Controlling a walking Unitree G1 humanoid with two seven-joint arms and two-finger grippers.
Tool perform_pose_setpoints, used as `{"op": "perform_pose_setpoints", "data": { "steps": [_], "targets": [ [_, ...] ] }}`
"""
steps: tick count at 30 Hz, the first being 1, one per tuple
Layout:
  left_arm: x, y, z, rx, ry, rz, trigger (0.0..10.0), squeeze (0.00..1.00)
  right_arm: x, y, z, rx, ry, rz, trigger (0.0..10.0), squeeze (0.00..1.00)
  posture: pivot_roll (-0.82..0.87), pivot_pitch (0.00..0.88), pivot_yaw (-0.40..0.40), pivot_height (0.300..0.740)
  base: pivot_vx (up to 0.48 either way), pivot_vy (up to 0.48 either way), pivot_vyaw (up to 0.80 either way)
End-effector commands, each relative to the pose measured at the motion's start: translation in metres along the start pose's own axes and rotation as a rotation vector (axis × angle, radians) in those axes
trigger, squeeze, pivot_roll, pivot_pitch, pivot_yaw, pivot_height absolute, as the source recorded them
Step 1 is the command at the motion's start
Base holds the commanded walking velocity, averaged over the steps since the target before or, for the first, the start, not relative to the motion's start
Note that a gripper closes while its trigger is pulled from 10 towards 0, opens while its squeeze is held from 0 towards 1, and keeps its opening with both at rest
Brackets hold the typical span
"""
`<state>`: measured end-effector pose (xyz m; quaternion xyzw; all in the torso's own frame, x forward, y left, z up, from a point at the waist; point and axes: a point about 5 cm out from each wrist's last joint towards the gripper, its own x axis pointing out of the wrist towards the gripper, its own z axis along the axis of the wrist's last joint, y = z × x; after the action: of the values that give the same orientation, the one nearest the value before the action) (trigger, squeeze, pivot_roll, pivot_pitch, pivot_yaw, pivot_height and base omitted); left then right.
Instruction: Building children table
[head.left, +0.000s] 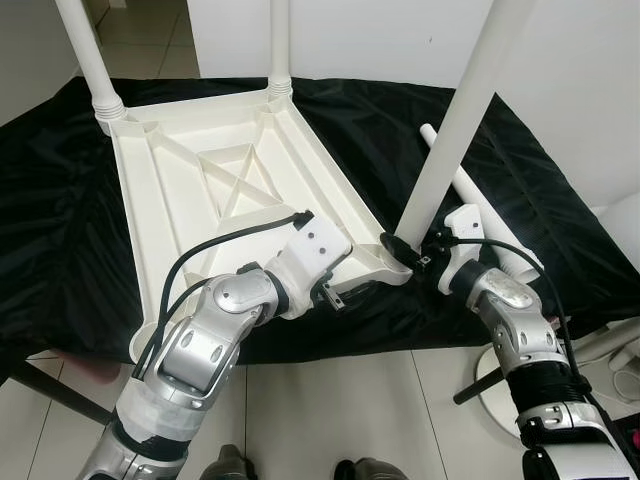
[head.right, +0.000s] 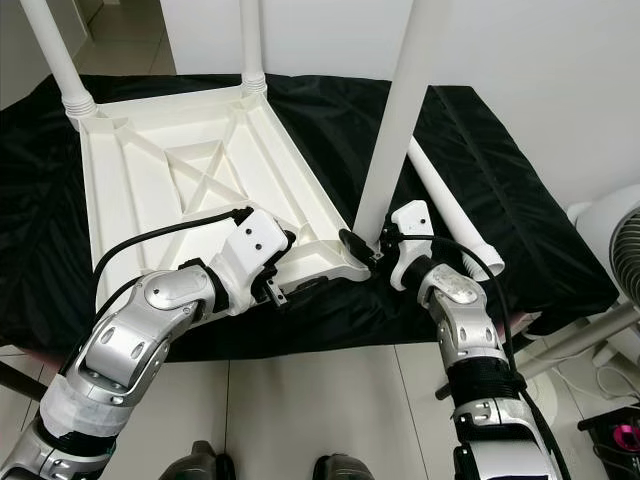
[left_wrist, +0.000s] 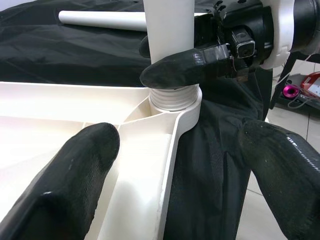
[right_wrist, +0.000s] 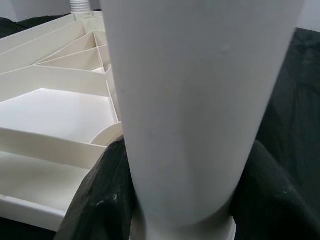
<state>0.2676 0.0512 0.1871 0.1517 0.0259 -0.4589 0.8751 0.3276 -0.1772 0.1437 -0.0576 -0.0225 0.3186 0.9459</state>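
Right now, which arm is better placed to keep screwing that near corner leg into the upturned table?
Right. Its end effector is shut around the leg just above the threaded socket, while the left end effector is open, straddling the table's edge.

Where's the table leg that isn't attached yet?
The loose leg lies on the black cloth to the robot's right, just behind the right hand, which grips an upright leg at the tabletop's corner.

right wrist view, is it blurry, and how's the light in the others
Right wrist view: the table leg is so close it looks soft, the right pincer shut on it. Left wrist view: glare on the open left pincer's fingers. Eye views: evenly lit and sharp.
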Motion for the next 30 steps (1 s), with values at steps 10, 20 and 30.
{"op": "perform_pose_setpoints", "data": {
  "steps": [10, 20, 30],
  "targets": [
    [0.000, -0.001, 0.000, 0.007, 0.002, 0.030, 10.0, 0.00, 0.001, 0.017, -0.028, 0.118, 0.067, -0.232, 10.0, 0.00, -0.05, 0.033, -0.036, 0.740, 0.000, 0.000, 0.00],
    [0.001, -0.003, -0.001, 0.003, 0.002, 0.030, 10.0, 0.00, 0.011, 0.030, -0.026, 0.209, 0.077, -0.485, 10.0, 0.00, -0.05, 0.028, -0.042, 0.740, 0.000, 0.000, 0.00],
    [0.001, -0.002, -0.001, 0.007, 0.001, 0.027, 10.0, 0.00, 0.018, 0.040, -0.021, 0.258, 0.068, -0.694, 10.0, 0.00, -0.06, 0.020, -0.043, 0.740, 0.000, 0.000, 0.00]
  ]
}}
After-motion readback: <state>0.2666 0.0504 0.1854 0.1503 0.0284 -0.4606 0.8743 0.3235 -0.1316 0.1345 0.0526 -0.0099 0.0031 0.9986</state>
